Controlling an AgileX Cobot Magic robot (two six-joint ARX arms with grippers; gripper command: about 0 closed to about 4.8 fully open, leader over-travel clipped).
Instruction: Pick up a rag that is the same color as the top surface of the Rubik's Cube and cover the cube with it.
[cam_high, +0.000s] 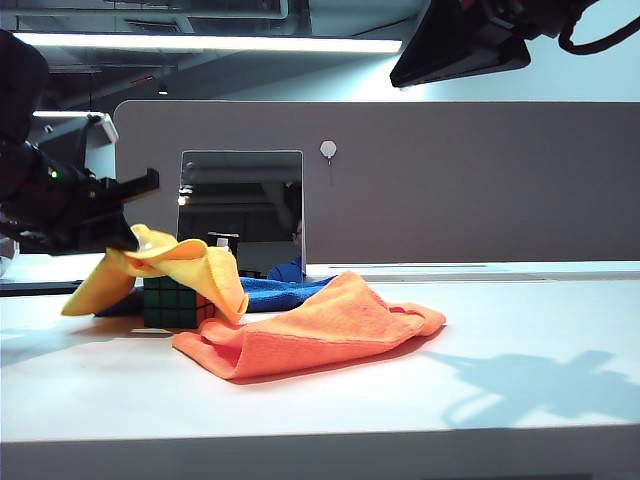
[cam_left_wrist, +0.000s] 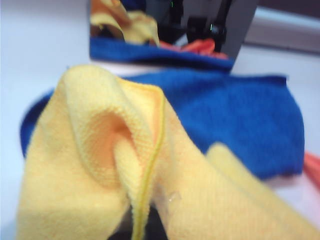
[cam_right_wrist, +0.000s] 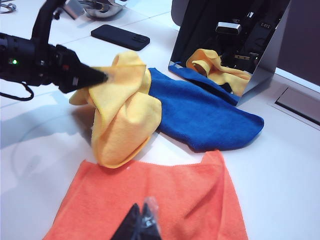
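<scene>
The yellow rag (cam_high: 190, 265) hangs draped from my left gripper (cam_high: 130, 235), which is shut on one edge of it at the left of the table. The rag lies over the Rubik's Cube (cam_high: 175, 303), whose dark green side shows below the cloth. In the left wrist view the rag (cam_left_wrist: 100, 165) fills the lower part of the picture and its hem runs between the shut fingers of the left gripper (cam_left_wrist: 142, 232). The right wrist view shows the rag (cam_right_wrist: 125, 110) bunched at the left gripper (cam_right_wrist: 97, 77), with the cube hidden. My right gripper (cam_right_wrist: 142, 215) hovers shut and empty above the orange cloth (cam_right_wrist: 150, 200).
An orange cloth (cam_high: 320, 335) lies crumpled in front of and to the right of the cube, and a blue cloth (cam_high: 280, 292) lies behind it. A mirror (cam_high: 240, 210) stands at the back. A black phone (cam_right_wrist: 120, 37) and a metal bowl (cam_right_wrist: 100, 7) lie beyond.
</scene>
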